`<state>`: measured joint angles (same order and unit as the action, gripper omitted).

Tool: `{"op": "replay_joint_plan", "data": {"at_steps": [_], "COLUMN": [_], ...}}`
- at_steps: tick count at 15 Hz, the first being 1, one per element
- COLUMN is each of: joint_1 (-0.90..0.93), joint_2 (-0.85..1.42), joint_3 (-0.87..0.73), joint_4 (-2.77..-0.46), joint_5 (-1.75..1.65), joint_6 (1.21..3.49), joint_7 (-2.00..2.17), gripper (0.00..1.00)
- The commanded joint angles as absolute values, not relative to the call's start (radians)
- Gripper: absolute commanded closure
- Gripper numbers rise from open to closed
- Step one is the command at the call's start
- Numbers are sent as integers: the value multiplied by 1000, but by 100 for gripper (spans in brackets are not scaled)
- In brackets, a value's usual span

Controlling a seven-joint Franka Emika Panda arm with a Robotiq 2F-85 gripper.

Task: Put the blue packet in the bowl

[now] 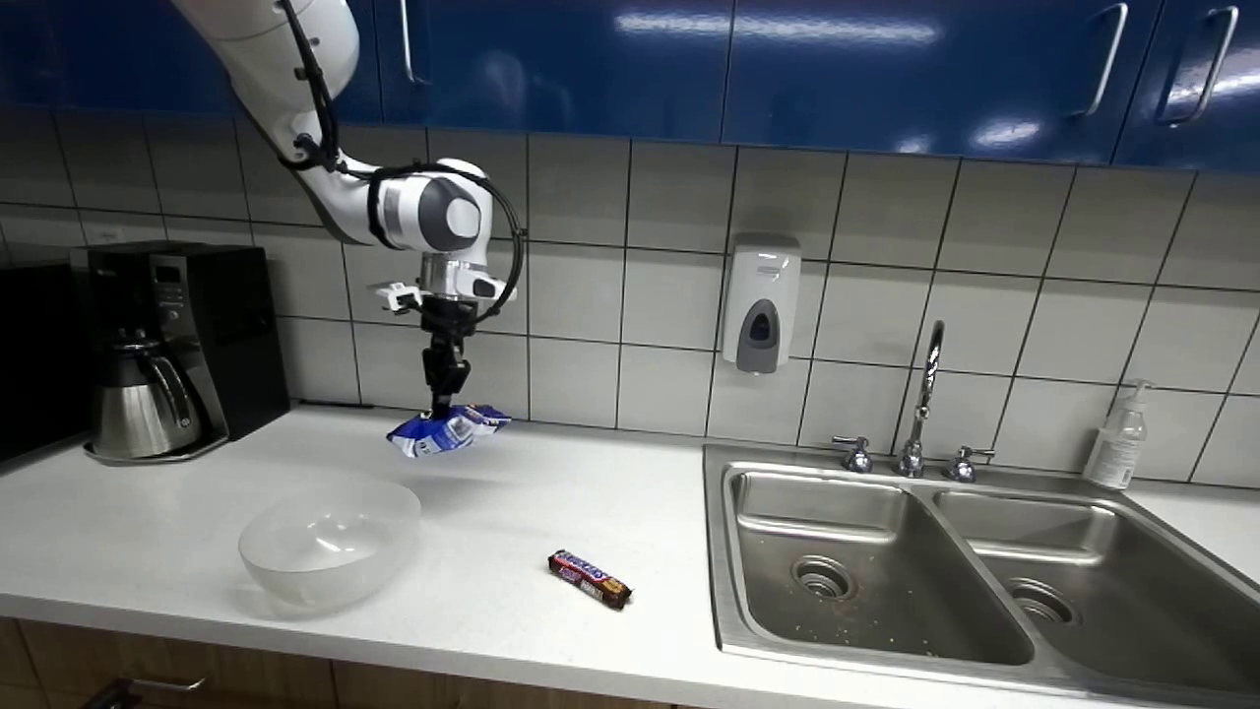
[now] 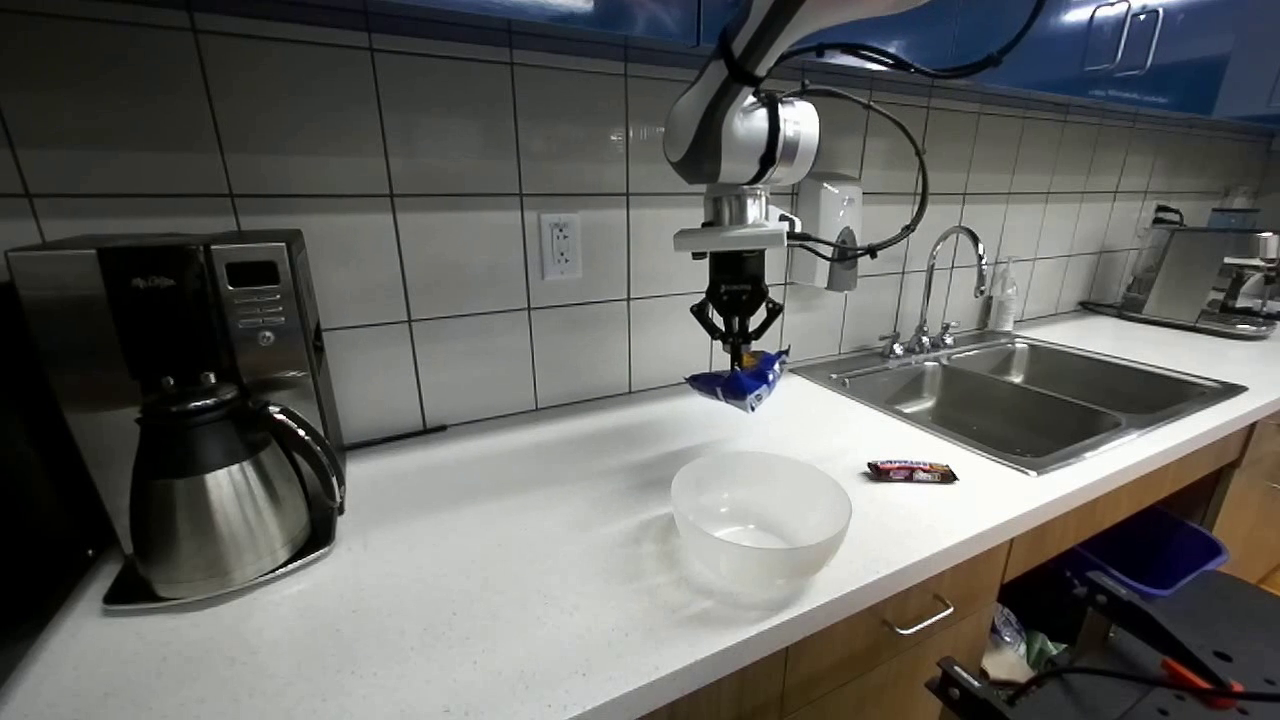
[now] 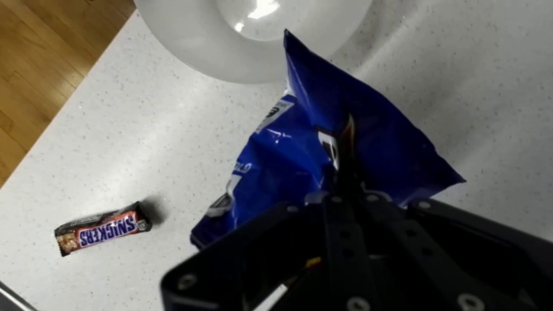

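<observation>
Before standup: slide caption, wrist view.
Gripper holding the blue packet above the counter, translucent bowl cut off at the top edge, Snickers bar lying apart.

I see a Snickers bar (image 1: 589, 578) on the white counter (image 1: 610, 483) nr the dbl steel sink (image 1: 886, 591), a coffee mkr (image 2: 262, 318) w/ steel carafe (image 2: 220, 525), a soap dispenser (image 1: 766, 281) on the tiled wall (image 1: 578, 290), a pump btl (image 1: 1117, 450) by the sink & blue cupboards (image 1: 561, 69) above.
</observation>
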<state>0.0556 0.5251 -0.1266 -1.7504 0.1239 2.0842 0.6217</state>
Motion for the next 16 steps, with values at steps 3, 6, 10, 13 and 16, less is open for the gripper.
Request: {"op": "replay_joint_plan", "data": {"at_steps": [3,6,10,13,16], "joint_1": [78,87,96,104,112], "joint_2": [341,279,222,216,241], "joint_3": [-113,-99,-62,-36,-16], "joint_4": [-2007,-2100,-2201,-2247,-2271], "joint_5": [75,55,58,70,75], "joint_6": [2148,2162,2163,2188,2226], "joint_7": [577,562,529,527,536], "gripper": [100,100,100,100,100]}}
